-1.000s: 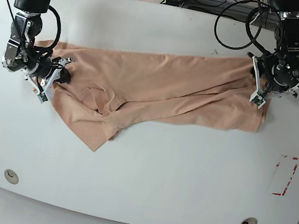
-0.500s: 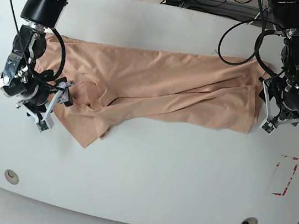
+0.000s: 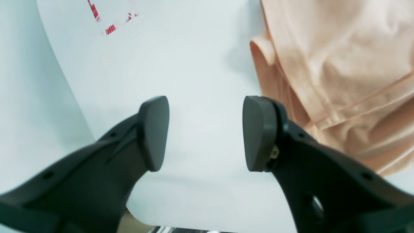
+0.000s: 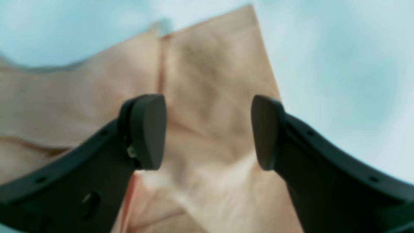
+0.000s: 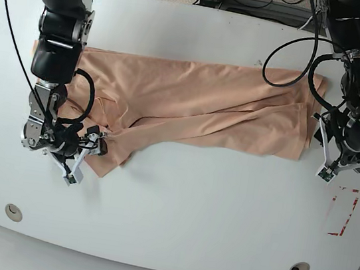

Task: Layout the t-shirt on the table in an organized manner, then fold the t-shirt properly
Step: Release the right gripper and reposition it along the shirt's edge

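The peach t-shirt [image 5: 191, 106] lies spread sideways across the far half of the white table [image 5: 188, 217], wrinkled, with a flap pointing to the front left. My left gripper [image 5: 334, 167] is open and empty over bare table, just off the shirt's right edge. In the left wrist view the left gripper [image 3: 205, 132] has the t-shirt [image 3: 339, 64] on its right. My right gripper [image 5: 91, 147] is open at the front-left flap. In the right wrist view the right gripper [image 4: 208, 131] hangs above the t-shirt [image 4: 210, 81], with its jaws apart.
A red-tape rectangle [image 5: 343, 212] marks the table at the front right; it also shows in the left wrist view [image 3: 110, 29]. Two grommet holes [image 5: 13, 212] [image 5: 299, 269] sit near the front edge. Cables [image 5: 294, 37] hang behind the table.
Both arms have moved toward the table's front. The left gripper has come off the shirt's right edge onto bare table. The right gripper has moved down to the front-left flap.
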Controlling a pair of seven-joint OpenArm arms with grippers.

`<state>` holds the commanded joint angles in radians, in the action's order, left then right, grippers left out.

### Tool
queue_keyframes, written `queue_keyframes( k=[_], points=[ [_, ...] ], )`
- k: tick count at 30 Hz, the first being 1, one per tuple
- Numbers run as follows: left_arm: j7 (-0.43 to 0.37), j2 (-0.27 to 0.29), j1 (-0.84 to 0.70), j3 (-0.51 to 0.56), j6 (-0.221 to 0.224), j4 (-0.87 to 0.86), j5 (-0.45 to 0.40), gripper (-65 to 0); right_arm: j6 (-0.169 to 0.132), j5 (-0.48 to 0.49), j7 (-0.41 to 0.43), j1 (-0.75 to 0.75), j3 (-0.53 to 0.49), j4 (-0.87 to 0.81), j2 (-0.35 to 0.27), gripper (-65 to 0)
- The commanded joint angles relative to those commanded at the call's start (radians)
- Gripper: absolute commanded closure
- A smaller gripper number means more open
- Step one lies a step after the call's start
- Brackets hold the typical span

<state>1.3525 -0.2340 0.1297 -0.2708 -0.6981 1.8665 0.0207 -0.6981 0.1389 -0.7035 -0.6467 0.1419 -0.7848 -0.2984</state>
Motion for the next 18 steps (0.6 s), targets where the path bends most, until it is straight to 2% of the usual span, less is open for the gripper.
queue_keyframes(
  k=[5, 9, 18],
  points=[
    [0.000, 0.000, -0.003, -0.002, 0.000, 0.000, 0.000, -33.9, 0.000, -0.034, 0.155, -0.086, -0.028, 0.192, -0.029, -40.1],
    [0.000, 0.000, -0.005, -0.002, 0.000, 0.000, 0.000, -33.9, 0.000, -0.063, 0.229, -0.101, -0.061, 0.232, -0.034, -40.1],
    [-0.002, 0.002, -0.005, -0.002, 0.000, 0.000, 0.000, -33.9, 0.000, -0.055, 0.238, -0.060, -0.061, 0.233, -0.055, -40.1]
  ],
)
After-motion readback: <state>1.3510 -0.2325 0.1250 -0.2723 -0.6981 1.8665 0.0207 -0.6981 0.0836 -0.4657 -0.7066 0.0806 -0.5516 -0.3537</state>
